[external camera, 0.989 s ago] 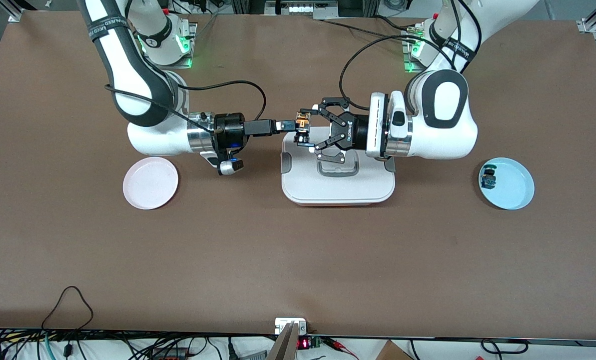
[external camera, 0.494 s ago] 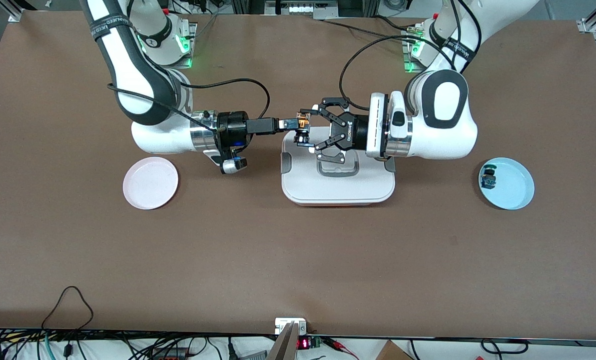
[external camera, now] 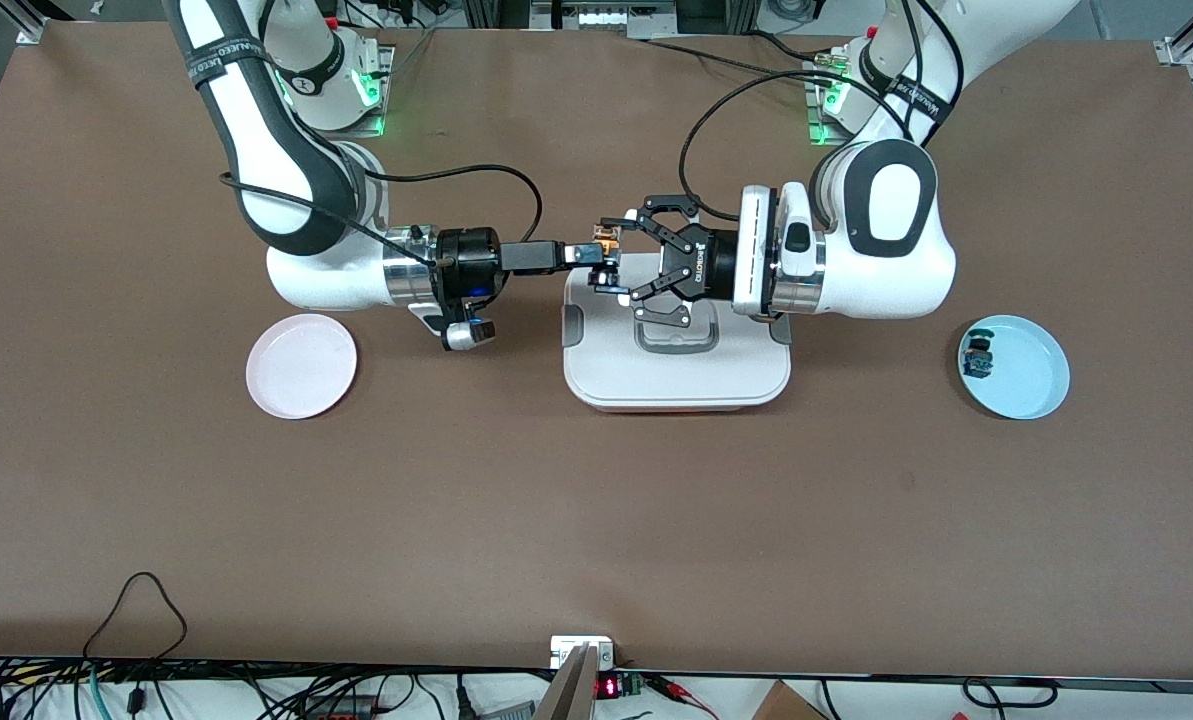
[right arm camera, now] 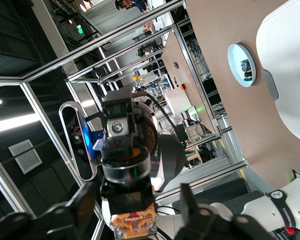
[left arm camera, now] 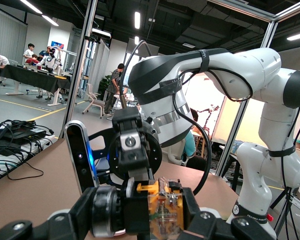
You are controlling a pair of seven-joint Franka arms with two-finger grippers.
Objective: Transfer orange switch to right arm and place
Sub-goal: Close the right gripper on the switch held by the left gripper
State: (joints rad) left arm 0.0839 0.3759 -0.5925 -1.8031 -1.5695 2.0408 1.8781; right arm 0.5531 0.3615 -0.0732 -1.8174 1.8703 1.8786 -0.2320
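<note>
Over the counter point(external camera: 596, 520), the right arm point(external camera: 286, 200) reaches in from three o'clock, so the handover looks close. The left arm point(external camera: 876, 250) lies level, pointing to three o'clock. Above the white box point(external camera: 676, 370), at its eleven o'clock corner, the left claw point(external camera: 611, 257) grips the orange switch point(external camera: 608, 242). The right claw point(external camera: 592, 253) straddles it, fingers parted.

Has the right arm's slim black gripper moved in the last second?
Yes. The right gripper has advanced toward the left arm's end, judged against the white lidded container, onto the orange switch that the left gripper holds.
</note>
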